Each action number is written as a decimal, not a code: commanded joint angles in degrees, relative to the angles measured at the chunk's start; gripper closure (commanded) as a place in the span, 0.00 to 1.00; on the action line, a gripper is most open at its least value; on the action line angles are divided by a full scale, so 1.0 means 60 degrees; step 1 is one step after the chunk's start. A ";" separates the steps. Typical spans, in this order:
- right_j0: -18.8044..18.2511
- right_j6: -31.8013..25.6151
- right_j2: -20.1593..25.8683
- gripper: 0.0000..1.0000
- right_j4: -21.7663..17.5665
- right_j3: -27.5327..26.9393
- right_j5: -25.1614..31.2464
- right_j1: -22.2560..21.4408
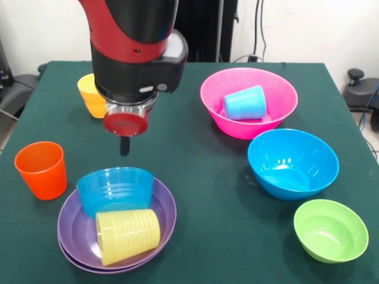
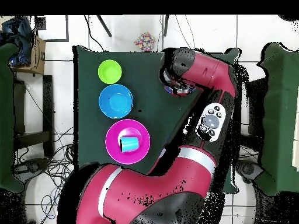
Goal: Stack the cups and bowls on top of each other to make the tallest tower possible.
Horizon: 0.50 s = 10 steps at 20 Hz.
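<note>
My gripper (image 1: 124, 146) hangs well above the table, behind two stacked purple bowls (image 1: 167, 213). These hold a small blue bowl (image 1: 115, 189) and a pale yellow ribbed cup (image 1: 127, 235) lying on its side. An orange cup (image 1: 41, 170) stands upright at the left. Amber-yellow cups (image 1: 90, 94) stand nested behind the arm. A pink bowl (image 1: 237, 127) (image 2: 111, 140) holds a light blue cup (image 1: 244, 103) (image 2: 129, 143) on its side. A big blue bowl (image 1: 293, 163) (image 2: 115, 101) and a small green bowl (image 1: 330, 229) (image 2: 110, 71) sit apart. The arm hides the gripper in the overhead view.
A dark green cloth (image 1: 201, 177) covers the table. In the overhead view the red arm (image 2: 204, 76) reaches across the table and covers the purple bowls except for a sliver (image 2: 173, 90). Cables and chair bases lie beyond the table's edges.
</note>
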 commanded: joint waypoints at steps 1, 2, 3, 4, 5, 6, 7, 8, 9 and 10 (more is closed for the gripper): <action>-0.0013 -0.1787 0.0552 0.00 -0.1012 -0.0608 0.1685 -0.0323; -0.0014 -0.1802 0.0540 0.00 -0.1027 -0.0627 0.1784 -0.0363; 0.0010 -0.1804 0.0537 0.00 -0.1022 -0.0610 0.1910 -0.0455; 0.0012 -0.1808 0.0525 0.00 -0.1024 -0.0638 0.1998 -0.0483; 0.0003 -0.1816 0.0524 0.00 -0.1017 -0.0713 0.2124 -0.0493; 0.0005 -0.1800 0.0510 0.00 -0.1019 -0.0762 0.2208 -0.0498; 0.0007 -0.1774 0.0505 0.00 -0.1007 -0.0830 0.2324 -0.0503; 0.0020 -0.1743 0.0479 0.00 -0.1010 -0.0905 0.2470 -0.0514; 0.0053 -0.1697 0.0467 0.00 -0.1001 -0.0938 0.2578 -0.0535; 0.0069 -0.1653 0.0448 0.00 -0.0983 -0.1012 0.2718 -0.0543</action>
